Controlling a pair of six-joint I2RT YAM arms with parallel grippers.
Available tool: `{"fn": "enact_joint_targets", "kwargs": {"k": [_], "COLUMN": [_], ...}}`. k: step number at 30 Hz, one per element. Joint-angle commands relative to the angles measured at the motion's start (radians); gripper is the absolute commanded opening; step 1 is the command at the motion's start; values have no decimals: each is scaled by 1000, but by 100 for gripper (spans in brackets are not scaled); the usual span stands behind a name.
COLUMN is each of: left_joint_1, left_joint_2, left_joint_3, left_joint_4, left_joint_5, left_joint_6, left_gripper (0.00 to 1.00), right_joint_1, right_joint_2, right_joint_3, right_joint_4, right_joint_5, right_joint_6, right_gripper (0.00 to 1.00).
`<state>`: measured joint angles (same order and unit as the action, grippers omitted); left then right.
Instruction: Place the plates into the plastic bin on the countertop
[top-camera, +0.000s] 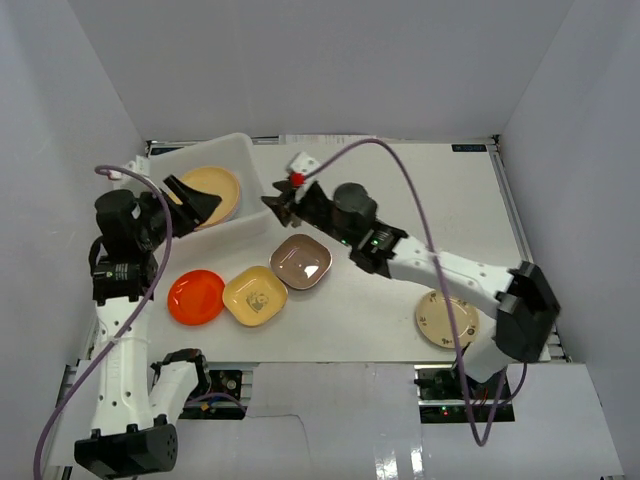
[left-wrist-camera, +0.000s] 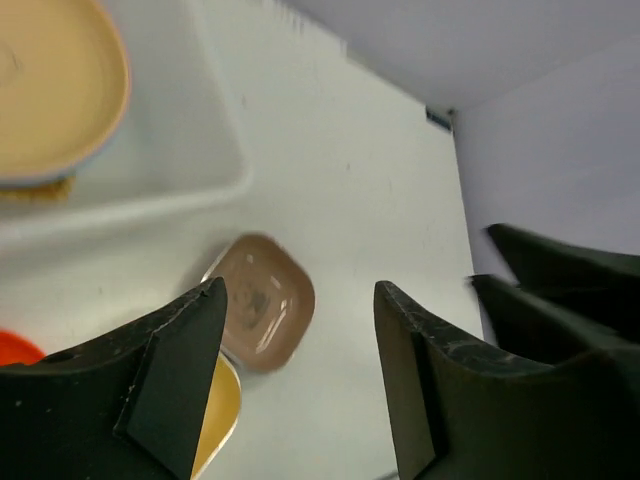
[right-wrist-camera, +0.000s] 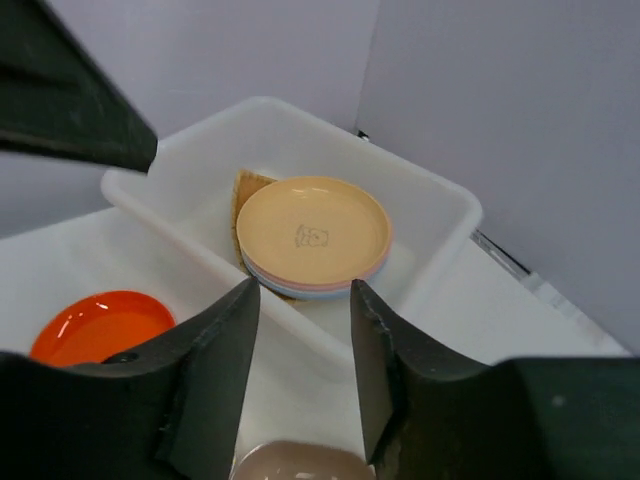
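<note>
The plastic bin (top-camera: 245, 160) stands at the back left of the countertop (top-camera: 420, 200) and holds a stack of plates topped by a cream one (top-camera: 212, 193), also shown in the right wrist view (right-wrist-camera: 312, 235). On the countertop lie a brown rounded-square plate (top-camera: 301, 262), a yellow one (top-camera: 255, 295), an orange round one (top-camera: 196, 297) and a beige round one (top-camera: 446, 319). My left gripper (top-camera: 200, 205) is open and empty over the bin's front edge. My right gripper (top-camera: 281, 210) is open and empty, just right of the bin, above the brown plate (right-wrist-camera: 300, 463).
White walls enclose the countertop on three sides. A small white piece with a red knob (top-camera: 299, 172) is attached to the right gripper. The right arm's purple cable (top-camera: 400, 170) arches over the middle. A dark rail (top-camera: 510, 210) runs along the right edge.
</note>
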<state>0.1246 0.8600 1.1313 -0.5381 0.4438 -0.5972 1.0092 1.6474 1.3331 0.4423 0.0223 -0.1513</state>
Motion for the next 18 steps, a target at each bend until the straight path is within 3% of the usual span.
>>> {"fn": "enact_joint_targets", "kwargs": {"k": [1,5,6,7,9,12,14,18], "left_joint_1": [-35,-219,-346,-415,-568,-670,-703,-882], "left_joint_2": [-53,-69,-59,-49,0,54,83,256], "left_joint_3": [-144,-267,-284,-312,-327,-353,-361,-318], "left_joint_4": [-33,-28,-23,-17,-17,-20,-16,-13], "left_joint_5": [121,9,-46,-180,-302,-489,-527,-655], "left_joint_6": [-1,-27,-38,-47,-70,-81,-92,-105], "left_gripper": [70,66,66,66,67,67,67,66], "right_joint_1": [-32,-145,-161,-173,-193,-195,-196,-196], "right_joint_2": [-153,-273,-300,-357,-402,-423,-414,-431], "right_joint_3": [-266,-484,-526,-596,-644,-680,-713,-772], "right_joint_4": [29,-77,-94,-97,-132,-186,-205,-185], "right_joint_5": [146,162,154,148,134,101,87,100], "right_joint_6": [198,376,403,438,459,475,490,519], "right_gripper": [45,44,43,43,43,45,45,45]}}
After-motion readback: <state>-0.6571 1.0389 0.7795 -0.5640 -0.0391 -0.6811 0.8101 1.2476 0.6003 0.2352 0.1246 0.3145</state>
